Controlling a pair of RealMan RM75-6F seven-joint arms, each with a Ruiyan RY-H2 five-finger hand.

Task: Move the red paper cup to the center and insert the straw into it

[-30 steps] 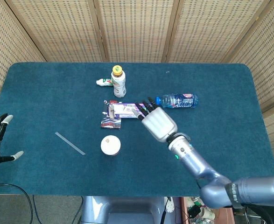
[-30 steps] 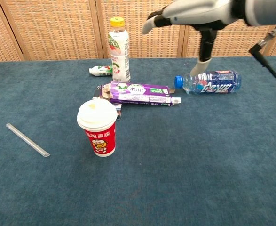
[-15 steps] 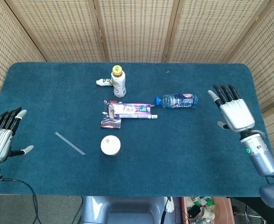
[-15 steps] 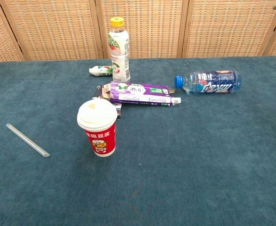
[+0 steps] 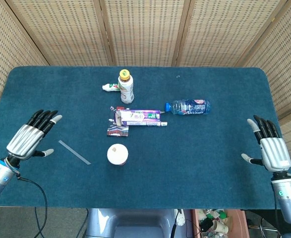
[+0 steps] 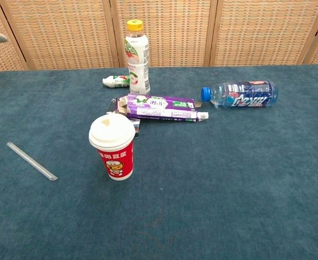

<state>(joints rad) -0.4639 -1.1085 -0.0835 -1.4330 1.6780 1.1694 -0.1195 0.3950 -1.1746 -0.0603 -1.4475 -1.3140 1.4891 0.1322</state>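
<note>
Red paper cup (image 6: 114, 148) stands upright near the tabletop (image 5: 219, 163) middle, white lid on, untouched, and the straw (image 5: 74, 152) lies flat to its left, apart from it. We've just watched the right hand (image 5: 270, 151) pull back from over the purple carton (image 5: 138, 117) to the right edge, fingers spread, empty. Now the left hand (image 5: 30, 139) has slid in beside the straw, fingers spread too, so we'd guess the pickup starts there. We see a thin, stiff translucent stick on fuzzy blue cloth, tricky to pinch; the cup's a smooth tapered cone
</note>
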